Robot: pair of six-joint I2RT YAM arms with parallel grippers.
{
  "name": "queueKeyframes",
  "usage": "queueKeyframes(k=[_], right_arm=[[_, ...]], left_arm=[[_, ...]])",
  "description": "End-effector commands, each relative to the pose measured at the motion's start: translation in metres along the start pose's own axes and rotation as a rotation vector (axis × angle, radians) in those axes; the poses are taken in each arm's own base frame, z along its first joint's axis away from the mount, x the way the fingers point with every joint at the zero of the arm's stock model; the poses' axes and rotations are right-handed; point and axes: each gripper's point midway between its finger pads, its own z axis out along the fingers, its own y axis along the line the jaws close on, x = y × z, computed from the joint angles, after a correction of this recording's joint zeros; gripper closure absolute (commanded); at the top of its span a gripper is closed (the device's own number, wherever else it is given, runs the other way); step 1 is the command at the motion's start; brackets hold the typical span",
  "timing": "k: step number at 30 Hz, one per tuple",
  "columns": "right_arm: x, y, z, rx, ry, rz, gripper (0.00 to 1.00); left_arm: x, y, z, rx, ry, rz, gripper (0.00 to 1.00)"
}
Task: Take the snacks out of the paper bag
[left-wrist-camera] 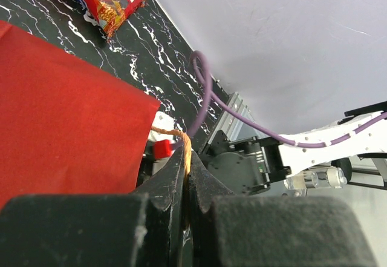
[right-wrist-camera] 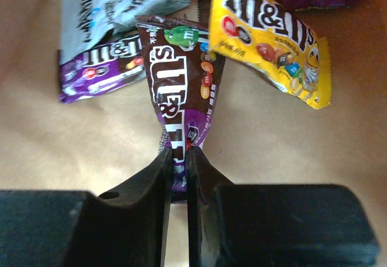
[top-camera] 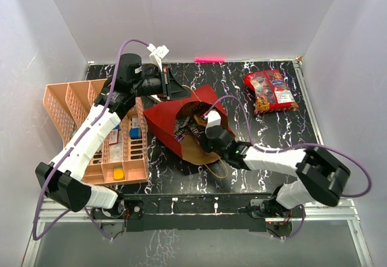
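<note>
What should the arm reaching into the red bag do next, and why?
Probably draw the right gripper back out of the paper bag: its jaws look pinched on the brown packet, and the left gripper holds the cord handle.

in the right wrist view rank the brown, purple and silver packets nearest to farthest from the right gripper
1. brown packet, centre, pinched in the right gripper.
2. purple packet, off to the left.
3. silver packet, upper left, beyond the purple one.
</note>
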Motion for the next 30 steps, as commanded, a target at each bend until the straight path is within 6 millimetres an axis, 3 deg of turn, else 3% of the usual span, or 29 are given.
queueKeyframes(k=[1,7,14,21,26,30], right_arm=[[-0.023,0.009,-0.03,-0.05,-0.066,0.071,0.85],[-0.03,0.011,-0.052,-0.104,-0.111,0.107,0.87],[-0.014,0.014,-0.07,-0.177,-0.06,0.047,0.88],[-0.07,0.028,-0.138,-0.341,-0.206,-0.069,0.88],[-0.128,0.013,-0.181,-0.268,-0.336,-0.078,0.88],[-0.172,-0.017,-0.206,-0.104,-0.449,-0.049,0.88]], left_arm=[[-0.014,-0.018,-0.007,0.024,-0.037,0.055,1.0],[-0.019,-0.02,-0.006,0.024,-0.043,0.054,1.0],[-0.025,-0.02,-0.006,0.016,-0.066,0.049,1.0],[-0.025,-0.008,0.002,-0.005,-0.07,0.027,1.0],[-0.023,-0.001,0.008,-0.013,-0.062,0.012,1.0],[-0.021,0.004,0.008,-0.03,-0.057,0.013,1.0]])
